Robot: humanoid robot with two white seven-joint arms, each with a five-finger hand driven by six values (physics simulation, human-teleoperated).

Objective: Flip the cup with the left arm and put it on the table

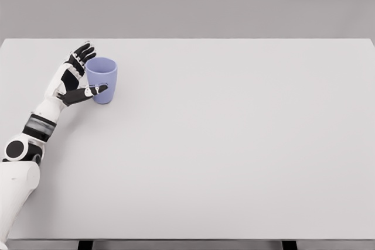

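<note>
Left hand (79,77) is right up against the cup (102,80), on its left side as I look down at it. Fingers (85,51) are spread and reaching up past the rim on the far side, thumb (94,91) is laid across the near side of the cup's wall, so the cup sits in the gap between thumb and fingers. Not clamped though, the hand looks open and I can't really tell if anything besides the thumb is touching. Cup itself is a light purple-blue one, standing upright with the opening facing up, over in the far left part of the white surface (234,144). My forearm comes in from the lower left corner.
</note>
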